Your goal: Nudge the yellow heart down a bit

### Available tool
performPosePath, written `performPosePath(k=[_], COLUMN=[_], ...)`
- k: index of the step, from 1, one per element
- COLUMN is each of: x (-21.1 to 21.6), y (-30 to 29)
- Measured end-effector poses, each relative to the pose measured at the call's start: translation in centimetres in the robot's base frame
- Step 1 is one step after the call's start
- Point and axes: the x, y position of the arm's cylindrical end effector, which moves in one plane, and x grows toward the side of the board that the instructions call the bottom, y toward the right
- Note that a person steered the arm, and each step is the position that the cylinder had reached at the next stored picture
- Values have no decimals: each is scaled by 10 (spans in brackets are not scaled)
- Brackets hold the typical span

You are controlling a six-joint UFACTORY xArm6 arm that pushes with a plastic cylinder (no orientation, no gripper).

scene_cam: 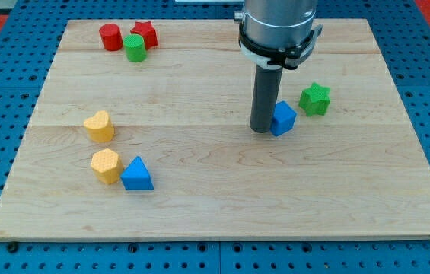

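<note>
Scanning from the view's left, you find the yellow heart (100,125) lying alone on the wooden surface (215,213), left of centre and about mid-height. Just below it sits a yellow hexagon-like block (106,165), with a blue triangle (137,174) touching its right side. Up near the view's top left you see a tight cluster: a red cylinder (110,36), a green cylinder (135,47) just to its right and slightly lower, and a red star (145,33) touching the green one from behind. Moving right past a wide stretch of bare wood, you reach my tip (261,130), at the bottom of the dark rod hanging from the grey arm at the view's top. It rests on the surface right of centre, touching or just beside the left face of a blue block (283,118) whose exact shape is hard to make out. A green star (315,99) lies near that blue block, up and to its right, apart from it. My tip is well apart from the yellow heart, far to its right. There are no jaws on this rod, so you have nothing released or clenched to read.
</note>
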Motion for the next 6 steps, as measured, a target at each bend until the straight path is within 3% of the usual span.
performPosePath(k=[2,3,4,5,6], x=[-13,-9,-15,-57,-50], y=[58,7,-86,-170,-250])
